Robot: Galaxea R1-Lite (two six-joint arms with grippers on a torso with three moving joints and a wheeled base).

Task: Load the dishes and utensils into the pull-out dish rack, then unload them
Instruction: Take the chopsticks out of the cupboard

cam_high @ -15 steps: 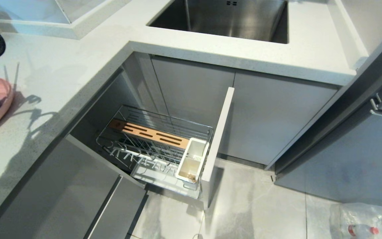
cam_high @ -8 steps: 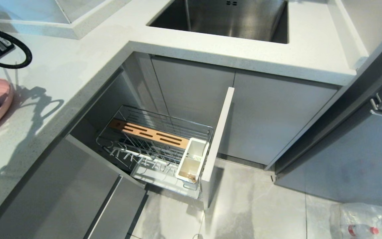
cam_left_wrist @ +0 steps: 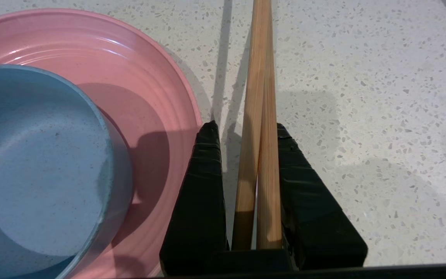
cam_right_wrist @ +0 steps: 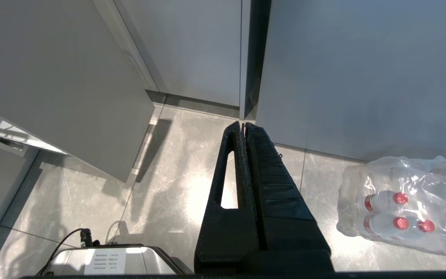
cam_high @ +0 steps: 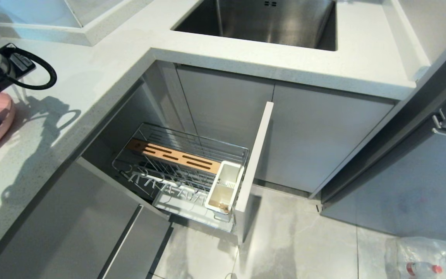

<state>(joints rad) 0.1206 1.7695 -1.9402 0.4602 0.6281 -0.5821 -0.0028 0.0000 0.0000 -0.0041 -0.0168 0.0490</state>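
1. Chopsticks [cam_left_wrist: 261, 128] sit pinched between the nearly closed fingers of the left gripper [cam_left_wrist: 246, 130] above the countertop [cam_left_wrist: 362, 97]; held near one end, the pair could splay or slide out.
2. Just beside them the blue bowl [cam_left_wrist: 41, 162] rests in the pink plate [cam_left_wrist: 149, 85]; a swing could clip its rim.
3. Farther off, the white utensil caddy [cam_high: 225, 186] in the pull-out dish rack [cam_high: 180, 170] is narrow, so tilted tips may miss it.
4. Right gripper [cam_right_wrist: 244, 126] hangs closed and empty over the floor.

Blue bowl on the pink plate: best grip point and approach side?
Pinch the blue bowl by its rim, one finger inside and one outside, coming from above. It sits upright and open-mouthed in the pink plate, too wide to span. The side toward the left gripper looks freest, but that gripper already holds the chopsticks.
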